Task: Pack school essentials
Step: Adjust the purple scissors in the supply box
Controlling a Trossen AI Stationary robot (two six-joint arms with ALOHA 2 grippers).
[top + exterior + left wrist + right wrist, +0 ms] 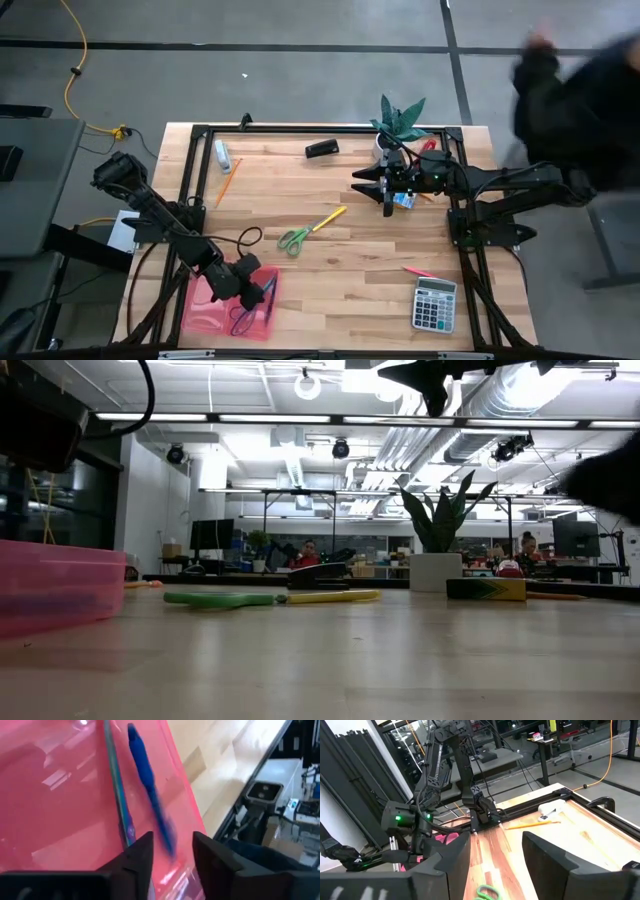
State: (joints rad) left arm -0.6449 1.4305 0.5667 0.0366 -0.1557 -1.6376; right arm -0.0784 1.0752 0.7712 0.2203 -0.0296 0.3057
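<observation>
A: Left gripper point(247, 283), state?
B: Its fingers point(137, 857) stand apart with a clear gap, and nothing is gripped. A blue pen point(150, 785) lies blurred just ahead of the gap, over the floor of the pink tray point(200, 310). Beside the pen lies a thin blade of the purple-handled scissors point(243, 318).

A: And the arm behind it?
B: The left arm point(160, 215) reaches from the table's left edge toward the near left corner, sloping down so the gripper hangs over the tray's right half.

A: Right gripper point(389, 203)?
B: Its fingers point(452, 857) are parted, with nothing between them. In the high view it sits just left of the small green-blue box point(404, 200) at the far right of the table, beside a potted plant point(398, 122); contact with the box cannot be told.

A: Its arm?
B: The right arm point(500, 185) stretches in level from the right edge, pointing left.

A: Where are the remaining items?
B: The green-handled scissors point(294, 239) lie near the table's middle with a yellow pencil point(328, 219) just beside them. An orange pencil point(228, 180) lies at the far left, a red pencil point(417, 271) near right, just beyond the grey calculator point(434, 304). A dark-sleeved person point(575, 90) shows blurred at the far right.
</observation>
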